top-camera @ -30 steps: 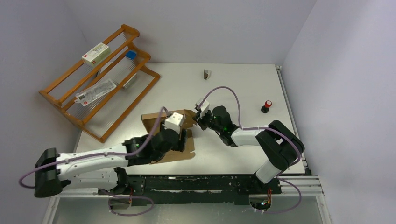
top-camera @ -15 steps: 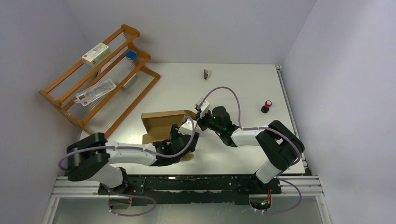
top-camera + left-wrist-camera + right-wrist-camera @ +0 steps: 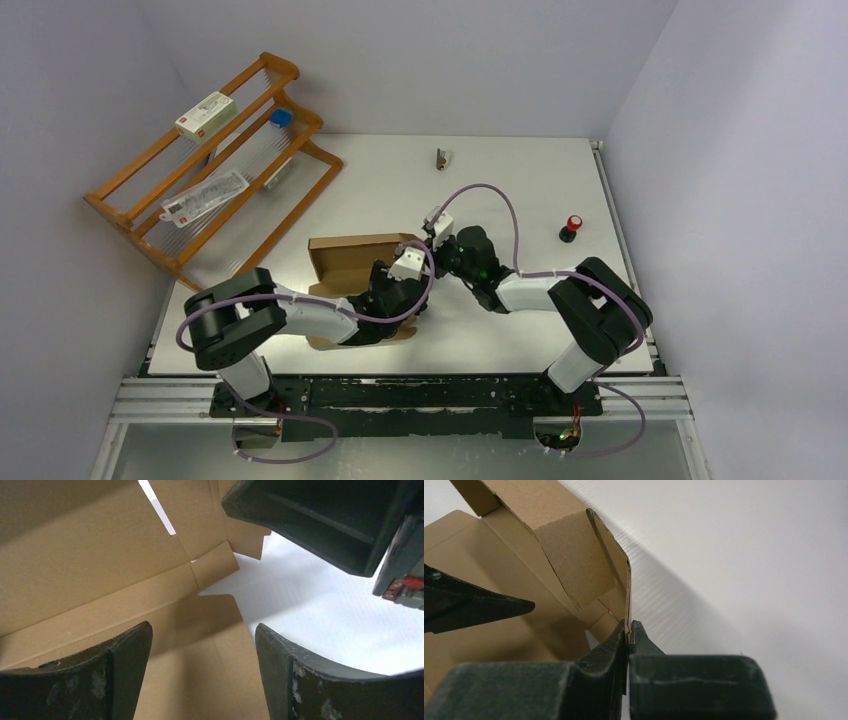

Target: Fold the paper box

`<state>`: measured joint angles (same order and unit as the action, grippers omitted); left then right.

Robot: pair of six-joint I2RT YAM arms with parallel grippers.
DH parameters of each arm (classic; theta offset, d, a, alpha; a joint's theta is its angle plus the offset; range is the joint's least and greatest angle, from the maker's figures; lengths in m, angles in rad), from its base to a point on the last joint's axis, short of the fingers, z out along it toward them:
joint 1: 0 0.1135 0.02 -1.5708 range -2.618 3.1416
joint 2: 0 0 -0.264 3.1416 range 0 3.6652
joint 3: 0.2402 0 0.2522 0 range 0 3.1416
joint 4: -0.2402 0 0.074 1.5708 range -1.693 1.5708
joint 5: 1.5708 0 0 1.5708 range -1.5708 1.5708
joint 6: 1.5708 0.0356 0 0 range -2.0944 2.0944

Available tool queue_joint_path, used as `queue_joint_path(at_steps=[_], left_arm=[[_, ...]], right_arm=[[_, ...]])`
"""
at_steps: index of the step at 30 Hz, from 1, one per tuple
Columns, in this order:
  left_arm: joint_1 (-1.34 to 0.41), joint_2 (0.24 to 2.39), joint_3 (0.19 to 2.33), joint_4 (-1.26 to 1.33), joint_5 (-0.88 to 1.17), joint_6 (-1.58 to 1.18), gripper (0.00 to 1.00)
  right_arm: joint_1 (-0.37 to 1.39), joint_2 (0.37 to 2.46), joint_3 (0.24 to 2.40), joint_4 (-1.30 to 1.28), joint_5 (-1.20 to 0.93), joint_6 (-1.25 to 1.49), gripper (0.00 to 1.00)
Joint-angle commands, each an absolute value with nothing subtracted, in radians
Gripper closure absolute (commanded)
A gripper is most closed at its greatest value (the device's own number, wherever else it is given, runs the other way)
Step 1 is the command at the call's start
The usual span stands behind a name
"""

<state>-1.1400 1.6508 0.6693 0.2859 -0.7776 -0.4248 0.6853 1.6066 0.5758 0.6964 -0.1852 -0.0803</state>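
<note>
White table across the view, with a wooden rack slanting over its far-left corner. The brown paper box sits partly folded near the table's middle, a little toward the near edge, its far wall standing. The left gripper hangs low over the box's inside, jaws spread wide with nothing between them. The right gripper is pinched tight on the edge of an upright side flap at the box's right end. A small red-topped knob stands near the right edge.
</note>
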Motion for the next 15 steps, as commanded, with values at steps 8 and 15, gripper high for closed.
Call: queue_joint_path(at_steps=[8,15], left_arm=[[-1.071,1.633,0.518,0.643,-0.683,-0.456,0.20],[-1.048,1.518,0.397,0.750,-0.635,-0.381,0.21]], right_arm=[[0.714,1.603,0.573,0.714,-0.257,-0.080,0.97],[0.712,1.601,0.584,0.706,-0.283,-0.061,0.97]])
